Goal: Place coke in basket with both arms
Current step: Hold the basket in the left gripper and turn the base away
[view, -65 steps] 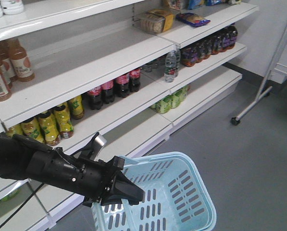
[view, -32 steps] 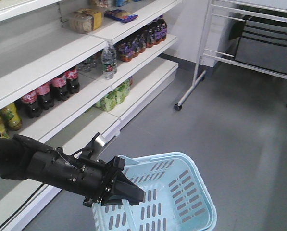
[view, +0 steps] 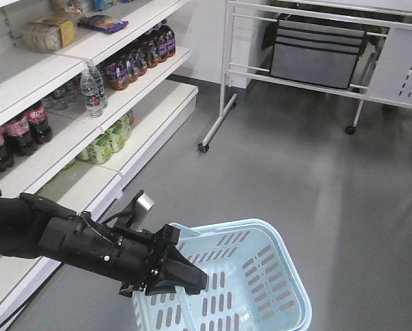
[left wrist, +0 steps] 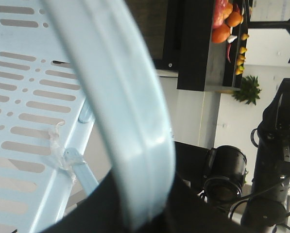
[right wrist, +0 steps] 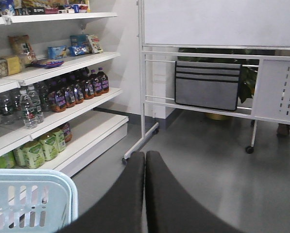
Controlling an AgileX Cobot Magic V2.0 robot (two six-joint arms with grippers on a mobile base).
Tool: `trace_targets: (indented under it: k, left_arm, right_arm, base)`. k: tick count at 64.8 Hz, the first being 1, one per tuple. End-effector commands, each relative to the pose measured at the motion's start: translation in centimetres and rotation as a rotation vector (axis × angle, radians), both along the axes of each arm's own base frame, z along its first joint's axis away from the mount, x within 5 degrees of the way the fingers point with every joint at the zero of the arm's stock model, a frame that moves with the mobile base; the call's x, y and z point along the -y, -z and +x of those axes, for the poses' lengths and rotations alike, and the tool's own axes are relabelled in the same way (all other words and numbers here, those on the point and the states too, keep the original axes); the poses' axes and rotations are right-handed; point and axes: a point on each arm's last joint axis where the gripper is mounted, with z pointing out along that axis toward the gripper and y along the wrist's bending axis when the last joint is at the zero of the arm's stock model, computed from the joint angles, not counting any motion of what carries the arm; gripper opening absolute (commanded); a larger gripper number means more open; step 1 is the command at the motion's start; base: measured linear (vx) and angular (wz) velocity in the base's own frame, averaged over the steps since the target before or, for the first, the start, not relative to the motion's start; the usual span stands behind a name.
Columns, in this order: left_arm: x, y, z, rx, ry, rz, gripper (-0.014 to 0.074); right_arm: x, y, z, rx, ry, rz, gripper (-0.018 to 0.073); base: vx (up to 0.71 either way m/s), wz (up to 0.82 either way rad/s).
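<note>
Left gripper (view: pixel 183 277) clenched on the handle of the basket (view: pixel 223 226). In the wrist view a pale-blue band (left wrist: pixel 130 121) runs between its jaws. Right gripper (right wrist: pixel 145 160) closed on nothing, pointing across the floor beside the shelves (view: pixel 157 103). The coke appears in the front view; the dark cola bottles (view: pixel 16 131) stand far left. The basket hangs from one off-centre grip, so it may tilt, swing or slip, more so once a bottle drops in. The basket's near side is cut off by the frame, the band hides the left fingertips, and the front view omits the right arm.
</note>
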Motion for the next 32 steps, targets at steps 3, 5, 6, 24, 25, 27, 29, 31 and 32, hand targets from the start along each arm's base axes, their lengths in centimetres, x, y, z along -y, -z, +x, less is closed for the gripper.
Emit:
trace_targets:
  k: [3, 5, 6, 24, 25, 27, 29, 31, 32]
  left_arm:
    - [0.38, -2.69, -0.20, 0.036, 0.010, -0.117, -0.0006]
    - [0.38, -2.69, -0.20, 0.036, 0.010, -0.117, -0.0006]
    - [0.38, -2.69, -0.20, 0.036, 0.010, -0.117, -0.0006]
    - [0.38, -2.69, -0.20, 0.036, 0.010, -0.117, -0.0006]
    - [0.38, -2.69, -0.20, 0.036, 0.010, -0.117, -0.0006]
    - [0.38, -2.69, -0.20, 0.036, 0.010, -0.117, -0.0006]
    - [0.38, -2.69, -0.20, 0.036, 0.010, -0.117, -0.0006]
    - [0.38, -2.69, -0.20, 0.036, 0.010, -0.117, -0.0006]
    - [0.38, -2.69, -0.20, 0.036, 0.010, -0.117, -0.0006]
  right_arm:
    - [0.00, -0.48, -0.06, 0.078, -0.001, -0.004, -0.0010]
    - [0.00, -0.48, -0.06, 0.078, -0.001, -0.004, -0.0010]
    - [0.00, -0.48, -0.06, 0.078, -0.001, -0.004, -0.0010]
    - [0.00, -0.48, -0.06, 0.078, -0.001, -0.004, -0.0010]
    - [0.00, -0.48, -0.06, 0.078, -0.001, -0.004, -0.0010]
    - [0.00, -0.48, -0.06, 0.078, -0.001, -0.004, -0.0010]
    - [0.00, -0.48, -0.06, 0.078, -0.001, -0.004, -0.0010]
    - [0.00, -0.48, -0.06, 0.078, -0.001, -0.004, -0.0010]
    - [0.00, -0.48, -0.06, 0.078, -0.001, -0.004, -0.0010]
  base:
    - [-0.03, -0.31]
    - [-0.03, -0.31]
    - [-0.03, -0.31]
    - [-0.02, -0.32]
    - [-0.01, -0.33]
    - [-0.01, -0.34]
    - [-0.01, -0.34]
    - [-0.01, -0.34]
    - [-0.01, -0.34]
